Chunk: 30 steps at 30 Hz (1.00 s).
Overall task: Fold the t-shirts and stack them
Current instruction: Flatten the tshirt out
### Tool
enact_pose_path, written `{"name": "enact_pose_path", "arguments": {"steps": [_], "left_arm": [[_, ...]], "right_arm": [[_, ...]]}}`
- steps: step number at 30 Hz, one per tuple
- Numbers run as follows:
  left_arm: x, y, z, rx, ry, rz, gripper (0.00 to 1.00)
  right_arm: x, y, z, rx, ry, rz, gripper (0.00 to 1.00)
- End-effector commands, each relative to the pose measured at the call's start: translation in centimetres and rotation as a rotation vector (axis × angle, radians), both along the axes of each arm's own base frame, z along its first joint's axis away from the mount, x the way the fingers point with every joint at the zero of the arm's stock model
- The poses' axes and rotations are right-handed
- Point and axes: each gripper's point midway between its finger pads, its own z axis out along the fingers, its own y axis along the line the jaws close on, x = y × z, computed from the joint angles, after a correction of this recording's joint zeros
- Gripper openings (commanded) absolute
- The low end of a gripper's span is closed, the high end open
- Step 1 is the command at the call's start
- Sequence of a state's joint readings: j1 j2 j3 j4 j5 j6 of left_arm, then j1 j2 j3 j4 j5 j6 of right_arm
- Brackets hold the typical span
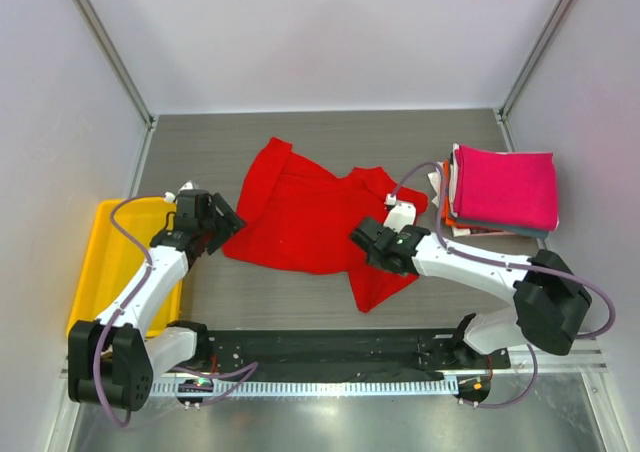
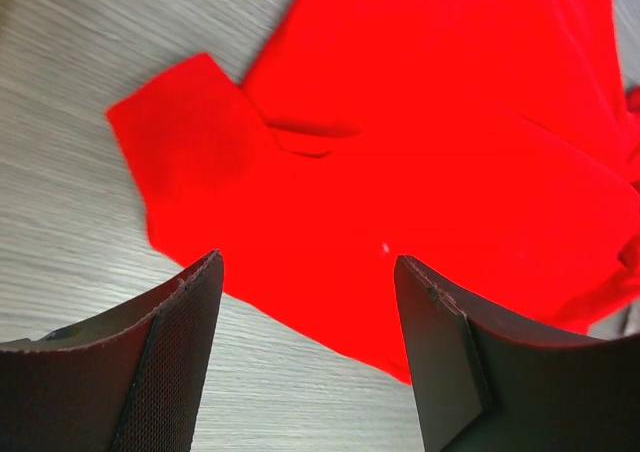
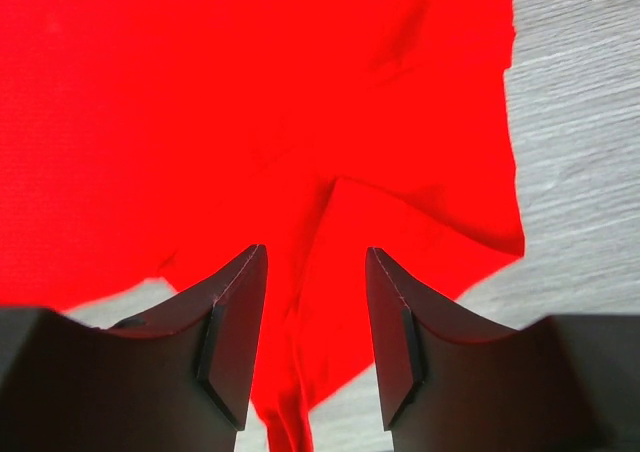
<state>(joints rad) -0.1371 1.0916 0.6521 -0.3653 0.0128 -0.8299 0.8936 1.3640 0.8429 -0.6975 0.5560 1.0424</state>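
Observation:
A bright red t-shirt (image 1: 300,212) lies spread and rumpled in the middle of the table, one sleeve toward the back left. My left gripper (image 1: 230,223) hovers at its left edge, open, the cloth's hem (image 2: 420,152) running between and beyond the fingers (image 2: 180,352), nothing pinched. My right gripper (image 1: 360,242) is over the shirt's lower right part, open, with a ridge of red cloth (image 3: 310,352) lying between its fingers (image 3: 235,322). At the back right sits a stack of folded t-shirts (image 1: 505,184), magenta-pink on top, with orange, grey-blue and white edges showing beneath.
A yellow plastic tray (image 1: 100,262) lies at the table's left edge beside the left arm. White walls with metal posts close in the back and sides. Bare grey table (image 1: 210,137) shows behind and in front of the red shirt.

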Motion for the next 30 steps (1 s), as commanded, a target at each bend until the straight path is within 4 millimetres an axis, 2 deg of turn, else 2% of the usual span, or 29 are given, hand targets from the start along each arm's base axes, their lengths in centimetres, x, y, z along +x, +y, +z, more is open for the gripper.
{"name": "enact_pose_path", "arguments": {"steps": [1,9,16,20,22,24,25,27,28,30], "left_arm": [[0.9,1.2,1.1,0.043,-0.032,0.062,0.7],[0.3,1.5,1.3,0.038,-0.076,0.077,0.7],[-0.4,1.1,1.1,0.012,-0.093,0.062,0.7],[-0.8,1.2,0.8,0.019,-0.092,0.056,0.7],[-0.9,1.2,0.7,0.018,-0.09,0.055,0.7],[-1.0,1.2,0.5,0.019,-0.086,0.055,0.7],[-1.0,1.2,0.4,0.019,-0.084,0.055,0.7],[-1.0,1.2,0.2,0.021,-0.08,0.054,0.7],[-1.0,1.2,0.3,0.022,-0.083,0.053,0.7],[-1.0,1.2,0.5,0.024,-0.086,0.048,0.7]], "right_arm": [[1.7,0.8,0.3,0.025,-0.028,-0.021,0.5],[2.1,0.5,-2.8,-0.017,0.022,-0.044,0.46],[2.3,0.0,-4.1,-0.04,0.045,-0.058,0.39],[1.4,-0.8,-3.8,-0.023,0.038,-0.071,0.33],[0.6,-1.7,-4.3,-0.027,0.048,-0.073,0.32],[0.1,-2.0,-3.8,-0.009,0.042,-0.074,0.32],[-0.4,-2.4,-3.9,-0.008,0.047,-0.077,0.25],[-0.8,-2.8,-3.4,0.007,0.039,-0.08,0.21],[-1.0,-3.1,-3.3,0.006,0.037,-0.083,0.15],[-1.0,-3.3,-2.3,0.03,0.007,-0.089,0.14]]}}
